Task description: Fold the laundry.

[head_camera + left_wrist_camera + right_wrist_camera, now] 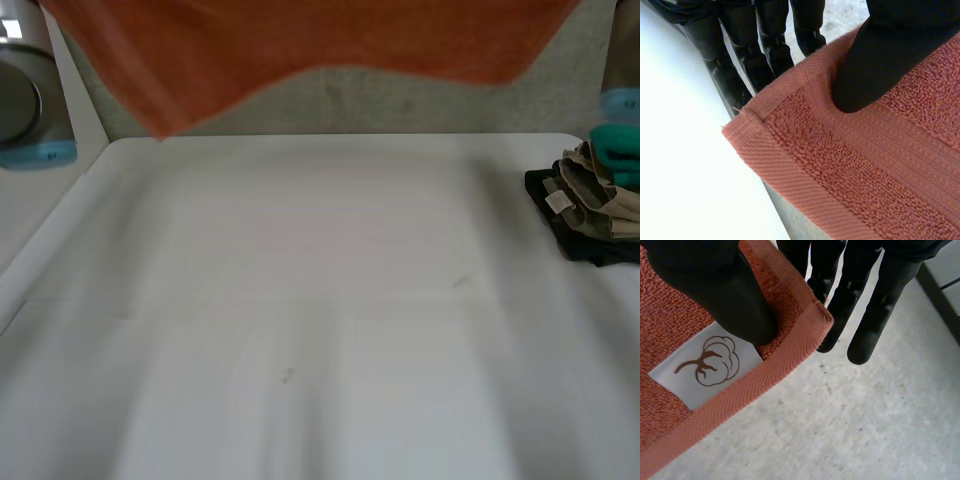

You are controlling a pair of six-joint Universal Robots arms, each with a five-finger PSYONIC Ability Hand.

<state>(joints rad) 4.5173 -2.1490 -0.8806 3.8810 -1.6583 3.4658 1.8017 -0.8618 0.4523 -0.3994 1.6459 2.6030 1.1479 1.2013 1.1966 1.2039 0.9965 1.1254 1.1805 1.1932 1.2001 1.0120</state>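
Orange towel (pixel 300 40), long axis crosswise, between left robot hand (pixel 875 60), right robot hand (pixel 715 285)

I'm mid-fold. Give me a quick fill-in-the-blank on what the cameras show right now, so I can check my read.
1. The left hand and the right hand each pinch a ____ of the orange towel.
2. Beside the right hand's thumb, a white ____ with a brown plant drawing is sewn onto the towel.
3. In the head view, the pile of clothes lies at the ____ edge of the table.

Missing words: corner; label; right.
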